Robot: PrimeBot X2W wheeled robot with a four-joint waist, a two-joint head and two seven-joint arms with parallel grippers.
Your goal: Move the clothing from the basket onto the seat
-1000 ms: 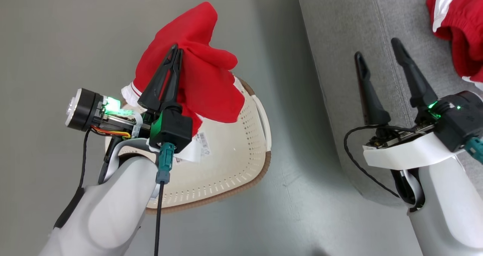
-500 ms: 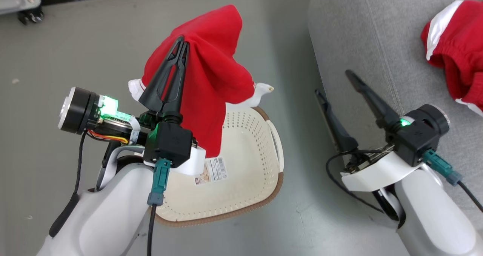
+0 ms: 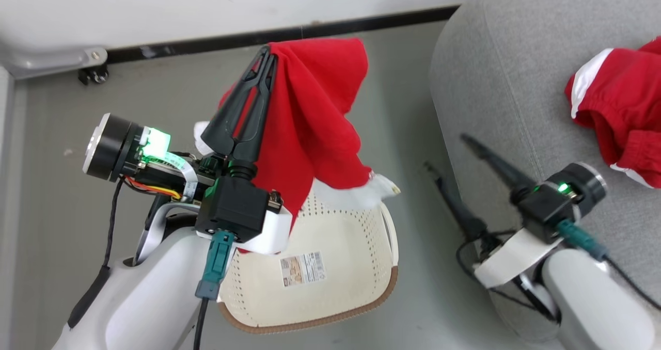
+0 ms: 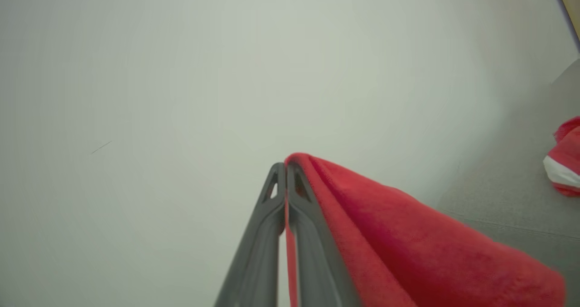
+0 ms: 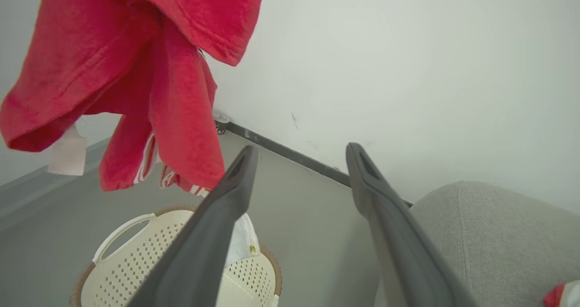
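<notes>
My left gripper (image 3: 267, 56) is shut on a red shirt-like garment (image 3: 315, 128), held well above the cream basket (image 3: 356, 267). The fabric drapes down its right side, and a separate white cloth hangs over the basket's far rim. In the left wrist view the cloth (image 4: 408, 234) is pinched between the closed fingers (image 4: 272, 216). The basket holds no other fabric; its label sticker (image 3: 303, 268) shows. My right gripper (image 3: 446, 151) is open and holds nothing, at the grey seat's (image 3: 516, 81) left edge. A second red garment (image 3: 619, 112) with an elastic waistband lies on the seat. In the right wrist view the hanging garment (image 5: 136, 71) is above the basket (image 5: 149, 261).
A white wall (image 3: 206, 4) with a dark baseboard (image 3: 310, 30) runs behind the basket. A grey frame with a small castor (image 3: 93, 74) stands at the far left. Grey floor (image 3: 413, 133) separates basket and seat.
The left gripper has lifted the red garment higher, fully out of the basket. The camera has tilted up, bringing the wall into view. The right arm has shifted a little by the seat edge.
</notes>
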